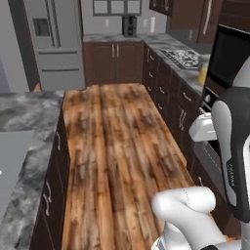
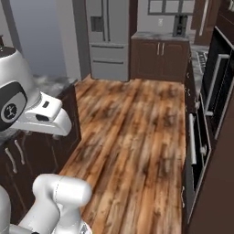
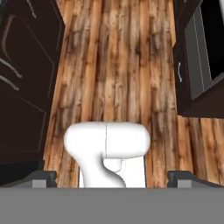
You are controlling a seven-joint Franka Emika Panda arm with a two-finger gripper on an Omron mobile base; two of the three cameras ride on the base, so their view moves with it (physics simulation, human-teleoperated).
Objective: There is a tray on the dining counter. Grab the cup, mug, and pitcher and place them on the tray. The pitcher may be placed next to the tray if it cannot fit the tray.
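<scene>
My gripper (image 3: 113,178) is open, its two dark fingertips (image 3: 43,177) wide apart with nothing between them. It looks down at the wooden floor of the aisle. The white hand (image 1: 202,128) hangs at the right, in front of the oven cabinets, and is at the left in the right base view (image 2: 48,116). The grey marbled dining counter (image 1: 34,114) on a dark wood base runs along the left. A small yellow-orange thing (image 1: 202,74) stands on the counter beside the stove, partly hidden; I cannot tell whether it is the pitcher. The tray, cup and mug are out of view.
A wood-floored aisle (image 1: 122,146) runs between the dark cabinets. A steel fridge (image 1: 53,44) stands at the far end. The stove (image 1: 183,57) and a wall oven (image 2: 215,91) line the right side. A flat pale grey panel (image 1: 10,161) lies on the left counter.
</scene>
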